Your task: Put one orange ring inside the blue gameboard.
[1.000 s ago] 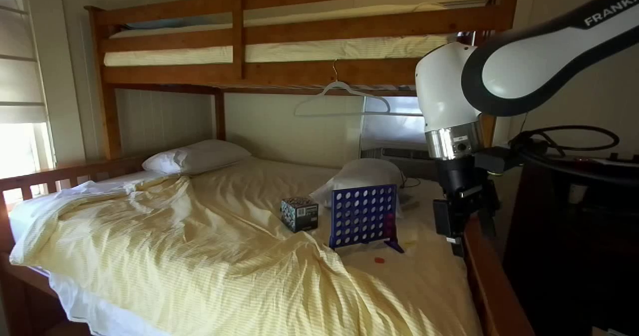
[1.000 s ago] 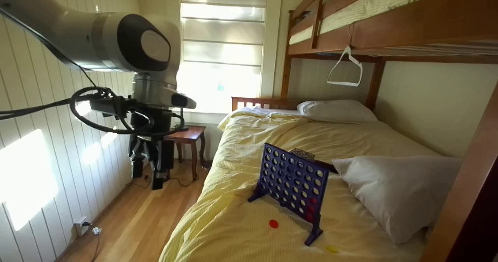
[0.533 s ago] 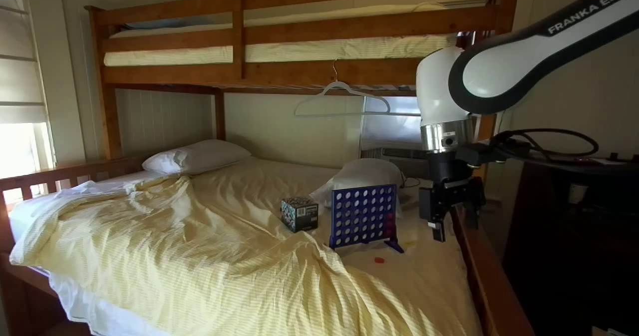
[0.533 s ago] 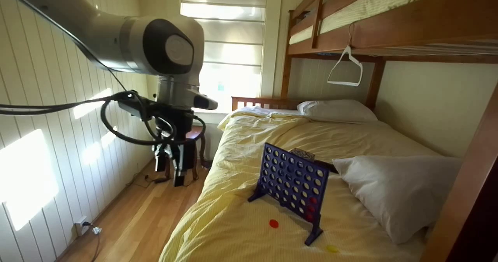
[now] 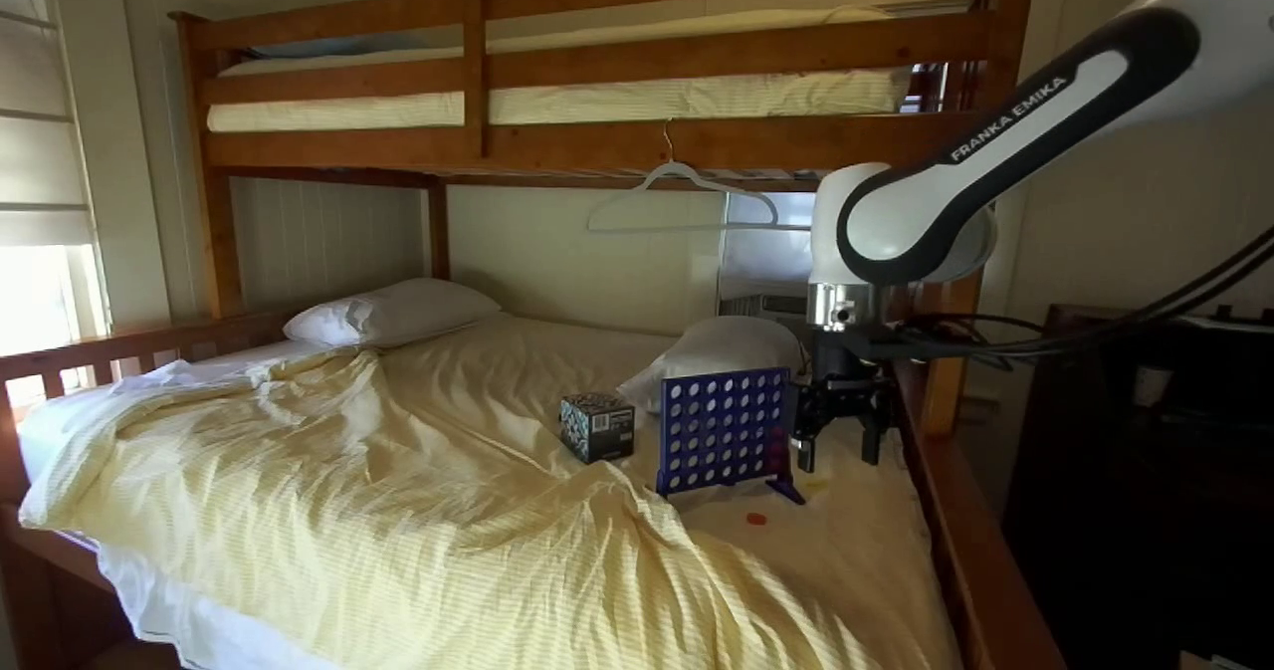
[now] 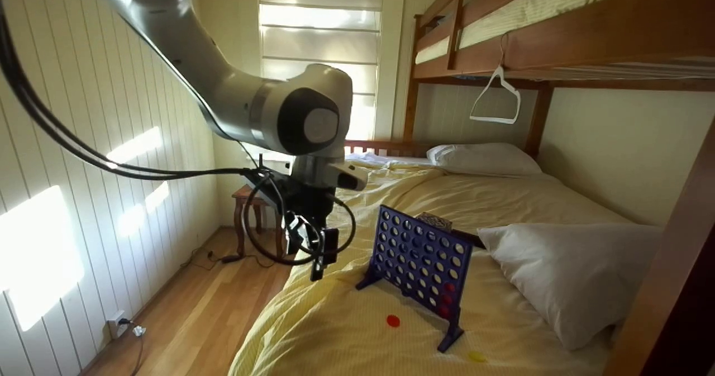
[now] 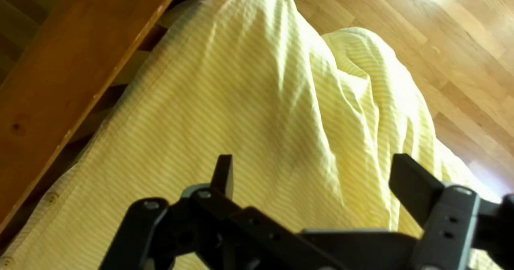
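Note:
The orange ring, a small flat red-orange disc, lies on the yellow bedsheet in front of the board in both exterior views [image 5: 756, 519] [image 6: 393, 321]. The blue gameboard [image 5: 719, 438] stands upright on the bed on its feet, and it also shows in an exterior view [image 6: 410, 250]. Red pieces sit low in its end column. My gripper [image 5: 839, 459] is open and empty, pointing down above the bed beside the board; it also shows in an exterior view [image 6: 306, 261]. In the wrist view the fingers [image 7: 311, 165] are wide apart over yellow cloth. Ring and board are out of the wrist view.
A yellow disc [image 6: 476, 356] lies near the board's foot. A dark patterned box [image 5: 597, 427] and a pillow [image 6: 575, 275] are behind the board. A wooden bed rail [image 5: 980, 551] runs along the bed's side. A hanger [image 5: 677, 197] hangs from the upper bunk.
My arm has moved from beyond the bed's edge toward the gameboard and come lower, with the gripper still open. The ring, gameboard and yellow disc have not moved.

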You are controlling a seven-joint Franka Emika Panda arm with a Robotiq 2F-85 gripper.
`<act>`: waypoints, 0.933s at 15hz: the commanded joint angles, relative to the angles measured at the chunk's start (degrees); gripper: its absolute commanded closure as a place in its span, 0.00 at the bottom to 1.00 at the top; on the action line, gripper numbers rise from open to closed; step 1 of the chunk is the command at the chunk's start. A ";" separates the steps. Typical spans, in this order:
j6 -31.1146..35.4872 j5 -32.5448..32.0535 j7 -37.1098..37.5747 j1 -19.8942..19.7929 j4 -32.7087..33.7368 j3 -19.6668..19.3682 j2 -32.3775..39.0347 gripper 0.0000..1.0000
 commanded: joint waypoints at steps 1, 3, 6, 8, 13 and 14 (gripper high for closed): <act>4.31 -2.27 -1.45 -0.57 4.61 -1.45 8.36 0.00; 6.19 -4.32 -0.90 -0.56 6.58 -2.18 12.12 0.00; 7.62 -10.03 0.58 -0.11 9.66 -3.72 17.38 0.00; 9.04 -14.14 2.15 0.36 11.33 -5.13 20.54 0.00; 11.86 -13.04 0.46 0.82 11.51 -7.43 22.74 0.00; 12.10 -12.92 0.33 0.84 11.86 -7.78 23.61 0.00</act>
